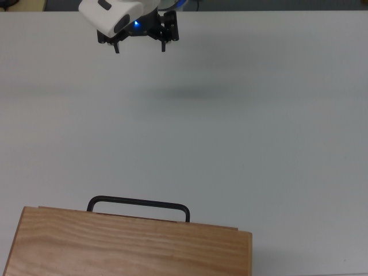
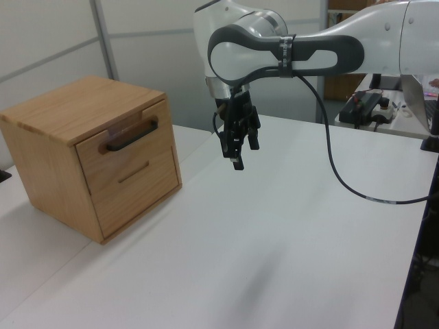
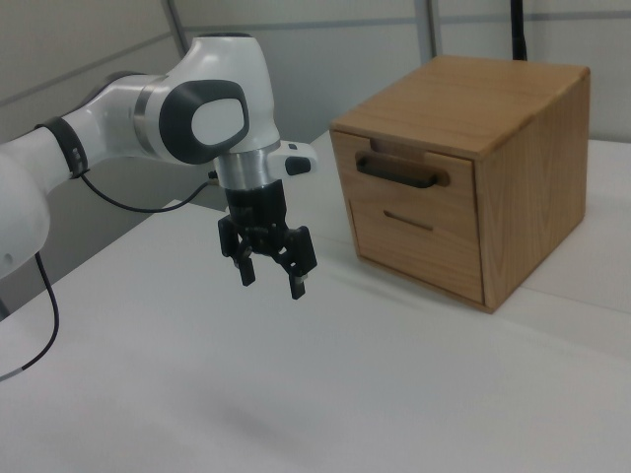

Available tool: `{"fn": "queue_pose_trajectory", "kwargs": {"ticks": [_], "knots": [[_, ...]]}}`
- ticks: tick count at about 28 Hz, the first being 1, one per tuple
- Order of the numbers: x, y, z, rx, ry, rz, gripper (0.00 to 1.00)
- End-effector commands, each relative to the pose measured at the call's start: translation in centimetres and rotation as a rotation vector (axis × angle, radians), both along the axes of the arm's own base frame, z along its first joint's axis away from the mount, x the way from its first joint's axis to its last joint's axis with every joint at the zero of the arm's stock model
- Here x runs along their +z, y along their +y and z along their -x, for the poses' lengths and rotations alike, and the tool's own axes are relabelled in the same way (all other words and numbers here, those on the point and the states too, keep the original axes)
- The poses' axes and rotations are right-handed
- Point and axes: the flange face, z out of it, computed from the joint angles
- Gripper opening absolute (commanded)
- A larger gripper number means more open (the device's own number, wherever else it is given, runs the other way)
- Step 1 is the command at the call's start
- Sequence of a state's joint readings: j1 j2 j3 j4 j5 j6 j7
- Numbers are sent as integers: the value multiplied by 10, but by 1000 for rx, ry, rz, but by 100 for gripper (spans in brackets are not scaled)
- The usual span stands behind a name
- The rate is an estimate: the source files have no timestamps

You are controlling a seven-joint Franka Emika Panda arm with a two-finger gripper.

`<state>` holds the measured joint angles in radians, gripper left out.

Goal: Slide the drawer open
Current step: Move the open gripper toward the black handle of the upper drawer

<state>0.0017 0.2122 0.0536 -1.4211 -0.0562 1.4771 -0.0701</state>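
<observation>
A light wooden cabinet (image 2: 75, 103) stands on the white table. Its upper drawer (image 2: 92, 157) has a flat front and a wide black bar handle (image 2: 130, 135), and it sits about flush with the cabinet front. In the right view the drawer (image 3: 461, 187) and its handle (image 3: 399, 172) face the arm. The top view shows only the handle (image 1: 138, 202) sticking out past the cabinet top (image 1: 126, 247). My gripper (image 1: 140, 48) hangs above the table, well away from the handle, open and holding nothing. It also shows in the left view (image 2: 236, 156) and the right view (image 3: 271, 284).
Below the drawer is a second panel with a narrow slot (image 3: 407, 219). The white table (image 1: 241, 144) stretches between gripper and cabinet. A black cable (image 2: 343, 175) hangs from the arm. Desks with equipment (image 2: 367, 106) stand behind the table in the left view.
</observation>
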Motion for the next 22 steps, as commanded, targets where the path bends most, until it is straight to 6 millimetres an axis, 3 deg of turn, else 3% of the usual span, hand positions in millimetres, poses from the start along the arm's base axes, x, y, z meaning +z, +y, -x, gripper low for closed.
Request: {"fn": "queue_pose_trajectory", "kwargs": {"ticks": [1,12,22], "knots": [[6,-8,8,11,-4,-9,100],[12,-6,-9,-16,-138,-19,100],[-4,-5,-30,-369,-221,-8,100]]}}
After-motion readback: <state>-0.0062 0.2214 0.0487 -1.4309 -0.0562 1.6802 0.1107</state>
